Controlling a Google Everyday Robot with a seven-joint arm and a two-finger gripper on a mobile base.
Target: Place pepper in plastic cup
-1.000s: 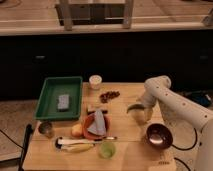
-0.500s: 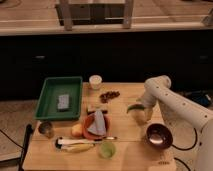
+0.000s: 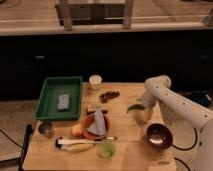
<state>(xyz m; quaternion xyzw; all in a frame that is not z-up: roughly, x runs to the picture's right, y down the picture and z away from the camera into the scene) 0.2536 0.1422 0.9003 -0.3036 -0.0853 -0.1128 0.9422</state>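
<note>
**Pepper at the Gripper's Tip, Nothing Shifted**

The gripper (image 3: 140, 106) is seen lowered at the right side of the table (image 3: 131, 150), just above the bare table top. Whether it is clamped or released cannot be told. The pepper (image 3: 133, 108) is found at the gripper's tip, jutting leftward. It cannot be made out whether it already rests on the cup's left rim.

Over the last second almost nothing has been shifted: arm, pepper and cup are placed as before. Whether the grasp is done or still to come therefore cannot be judged.

Further out, a dark bowl (image 3: 159, 134) is set near the gripper, toward the table's front. A red dish (image 3: 88, 131) and a banana (image 3: 77, 146) lie toward the middle. A green tray (image 3: 52, 107) is kept well apart at the left.
</note>
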